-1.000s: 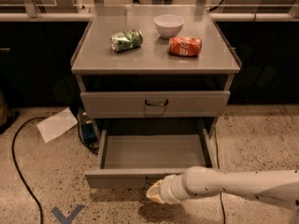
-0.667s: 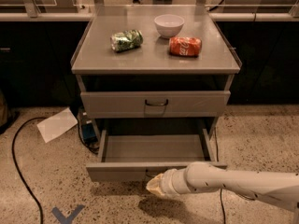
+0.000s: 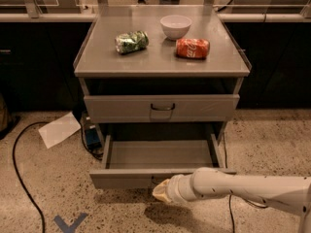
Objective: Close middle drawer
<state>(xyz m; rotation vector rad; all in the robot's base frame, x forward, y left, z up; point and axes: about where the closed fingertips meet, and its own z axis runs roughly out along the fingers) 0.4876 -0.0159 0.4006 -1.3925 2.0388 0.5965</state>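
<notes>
Your middle drawer (image 3: pixel 160 154) stands pulled well out at the cabinet's 6 o'clock, below the shut top drawer (image 3: pixel 121 108). The gripper (image 3: pixel 163 192) reaches in from 4 o'clock and sits against the lower edge of the drawer's front, near its centre. I cannot tell how far open it is, and no hold on anything shows. You look to be at the push step. Next, press squarely toward 12 o'clock, keeping contact centred so the drawer runs in without skewing.
</notes>
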